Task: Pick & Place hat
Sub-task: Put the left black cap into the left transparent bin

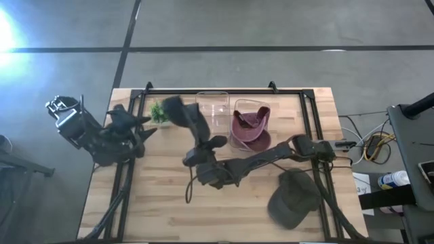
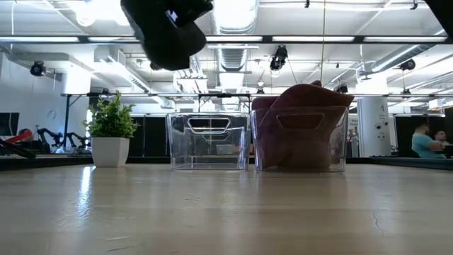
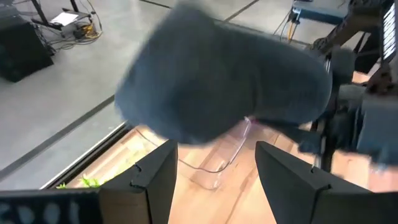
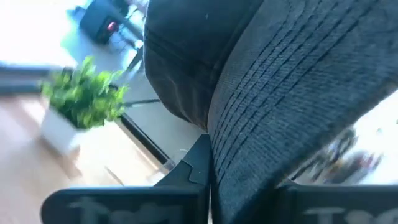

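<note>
I've got the right gripper (image 1: 201,139) pinched on the dark hat (image 1: 186,115), holding it in the air above the tabletop (image 1: 156,196) just beside the empty clear bin (image 1: 213,108). Maroon hat (image 1: 249,125) sits in the neighbouring clear bin (image 1: 252,134). Green hat (image 1: 293,198) lies on the tabletop. Left gripper (image 3: 214,180) spread, empty, parked at the left edge.
</note>
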Controlling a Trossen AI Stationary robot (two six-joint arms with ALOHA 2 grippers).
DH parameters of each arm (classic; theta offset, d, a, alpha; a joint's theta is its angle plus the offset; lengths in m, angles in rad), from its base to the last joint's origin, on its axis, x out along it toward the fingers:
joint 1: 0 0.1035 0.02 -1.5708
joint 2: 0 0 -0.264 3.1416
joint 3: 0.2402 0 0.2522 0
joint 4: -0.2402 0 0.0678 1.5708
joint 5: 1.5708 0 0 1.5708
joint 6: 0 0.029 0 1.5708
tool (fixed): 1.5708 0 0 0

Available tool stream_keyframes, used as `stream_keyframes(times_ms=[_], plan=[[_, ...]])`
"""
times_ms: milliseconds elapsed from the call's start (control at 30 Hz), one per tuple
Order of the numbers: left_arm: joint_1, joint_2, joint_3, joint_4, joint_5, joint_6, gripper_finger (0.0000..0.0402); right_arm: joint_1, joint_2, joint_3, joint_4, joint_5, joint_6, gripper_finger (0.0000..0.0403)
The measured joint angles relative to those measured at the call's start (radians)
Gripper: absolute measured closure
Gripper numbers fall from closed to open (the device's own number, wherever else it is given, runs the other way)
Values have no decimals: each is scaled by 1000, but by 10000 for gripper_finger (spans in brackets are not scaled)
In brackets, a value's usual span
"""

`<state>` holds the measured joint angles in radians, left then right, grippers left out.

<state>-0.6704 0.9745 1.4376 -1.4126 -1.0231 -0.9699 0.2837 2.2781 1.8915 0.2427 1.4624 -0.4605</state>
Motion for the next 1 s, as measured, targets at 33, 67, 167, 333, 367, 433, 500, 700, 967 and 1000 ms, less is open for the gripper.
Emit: stream_keyframes(times_ms=[33,67,167,333,367,433,500,700,967,1000], plan=[[0,0,-9,-1,0,-2,191,-2,-4,0,0,14,65,390],[0,0,-21,0,0,-9,191,-3,-8,0,-1,27,122,390],[0,1,-63,0,3,-52,191,-14,-17,0,0,33,222,390],[0,1,-141,2,35,-112,191,-42,-18,-4,-25,30,88,390],[0,1,-156,1,51,-119,191,-48,-18,-8,-48,28,48,390],[0,1,-188,2,85,-142,191,-62,-18,-15,-120,25,-22,390],[0,0,-218,1,111,-174,191,-77,-18,-17,-215,0,-83,390],[0,-7,-296,-1,180,-276,191,-109,-58,-17,-528,-40,-50,390],[0,-15,-372,9,229,-342,191,-187,-162,-16,-1222,-269,487,390],[0,-16,-379,15,229,-342,191,-197,-168,-16,-1269,-323,519,390]])
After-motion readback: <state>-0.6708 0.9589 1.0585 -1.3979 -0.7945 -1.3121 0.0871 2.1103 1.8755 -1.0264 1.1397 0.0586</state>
